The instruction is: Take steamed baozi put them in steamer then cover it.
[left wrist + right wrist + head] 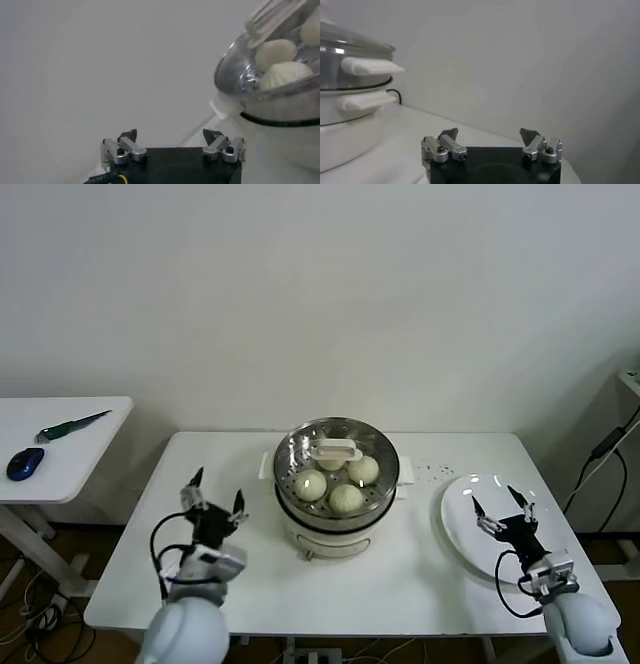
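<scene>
Both grippers stand wide and empty: the left gripper near the left of the round shiny steel steamer, the right gripper over the flat white plate. Cream-white round baozi lie inside, under the round glass lid. A careless arm swing could knock this lid askew.

- No text, label, brand name, number or sign can be read in any of the three views.
- The steamer shows bare metal and a plain white base, with no legible marking.
- The plate carries no print.
- The table carries no print or sign.
</scene>
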Robot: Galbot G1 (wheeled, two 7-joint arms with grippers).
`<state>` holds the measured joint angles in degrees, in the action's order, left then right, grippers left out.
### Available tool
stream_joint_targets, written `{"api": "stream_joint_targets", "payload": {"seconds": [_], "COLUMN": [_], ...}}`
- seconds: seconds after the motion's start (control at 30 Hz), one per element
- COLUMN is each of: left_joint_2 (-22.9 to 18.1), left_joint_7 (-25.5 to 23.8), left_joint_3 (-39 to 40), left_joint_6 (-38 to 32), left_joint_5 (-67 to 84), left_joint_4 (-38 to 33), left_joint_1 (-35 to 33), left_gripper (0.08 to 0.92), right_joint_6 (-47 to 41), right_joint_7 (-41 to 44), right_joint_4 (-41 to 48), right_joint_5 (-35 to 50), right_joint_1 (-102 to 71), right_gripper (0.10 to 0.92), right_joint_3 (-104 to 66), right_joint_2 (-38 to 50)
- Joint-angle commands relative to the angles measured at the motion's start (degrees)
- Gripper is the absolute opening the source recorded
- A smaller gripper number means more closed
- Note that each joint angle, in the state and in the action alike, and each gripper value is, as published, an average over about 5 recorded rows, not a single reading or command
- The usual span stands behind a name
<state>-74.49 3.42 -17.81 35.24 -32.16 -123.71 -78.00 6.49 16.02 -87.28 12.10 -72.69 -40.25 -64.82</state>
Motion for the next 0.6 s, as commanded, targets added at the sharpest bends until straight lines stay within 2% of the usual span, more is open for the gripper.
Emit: {"api": "stream_joint_targets", "payload": {"seconds": [0.03,0.17,0.3,0.6], "left_joint_2": [-4.6,-4.7,-4.7,-4.8], "left_joint_7": [2.6,1.7,1.0,0.0], "left_joint_3": [-22.2,-23.4,-23.4,-23.4], "left_joint_6": [-42.3,-45.4,-45.3,-43.3], "left_joint_5": [39.8,42.4,42.5,42.0], "left_joint_4": [5.1,9.6,11.7,11.5], "left_joint_1": [-13.0,-13.0,-13.8,-13.9], "left_gripper": [0.823,0.823,0.823,0.823], "right_joint_6": [-0.8,-0.8,-0.5,0.4], "right_joint_7": [0.9,1.4,2.0,2.7], "right_joint_4": [-3.3,-4.4,-5.0,-4.4], "right_joint_5": [3.5,3.5,3.4,4.7], "right_joint_1": [-3.0,-4.2,-5.3,-5.9], "right_gripper": [0.823,0.823,0.823,0.823], "right_joint_3": [-1.1,-1.7,-2.5,-3.5], "right_joint_2": [-1.0,-1.3,-1.6,-1.9]}}
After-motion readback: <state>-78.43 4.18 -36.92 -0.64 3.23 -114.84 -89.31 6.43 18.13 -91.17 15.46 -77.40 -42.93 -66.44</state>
